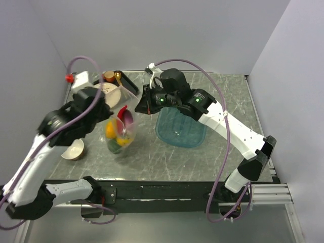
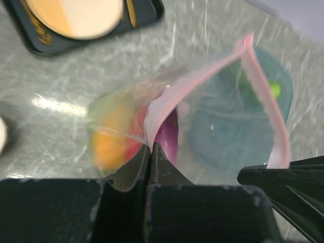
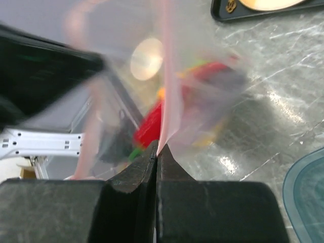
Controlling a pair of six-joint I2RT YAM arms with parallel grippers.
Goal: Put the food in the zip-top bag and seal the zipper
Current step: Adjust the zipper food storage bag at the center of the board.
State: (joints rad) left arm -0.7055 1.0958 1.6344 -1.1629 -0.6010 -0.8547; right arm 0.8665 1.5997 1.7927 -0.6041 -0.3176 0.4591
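1. Bowl (image 1: 74,149): on the table (image 1: 167,157), left of the left claw and nearer the arm bases, well apart from it.
2. Tray (image 2: 147,17) with plate (image 2: 76,15): beyond the left claw, to its left in the wrist view.
3. Left claw (image 2: 151,150): jaws pressed together with no gap visible, pinching the zipper (image 2: 253,76) at its left end.
4. Bag (image 1: 124,134): hangs between the two claws and below them. The mouth is open, and the pink strip loops away from the left claw tips and back down toward the right claw. Cannot tell whether the bottom rests on the table.
5. Food (image 1: 110,129): inside the bag, just below and ahead of the left claw tips. An orange-yellow piece (image 2: 109,147) lies left, a red one (image 2: 132,147) in the middle, and the eggplant (image 2: 171,134) right. In the right wrist view the red chili (image 3: 152,129) sits just ahead of the tips, blurred.
6. Right claw (image 3: 157,152): jaws fully together, gripping the pink strip at the bag's right end.
7. Tub (image 1: 179,130): on the table to the right of the right claw, under that arm.
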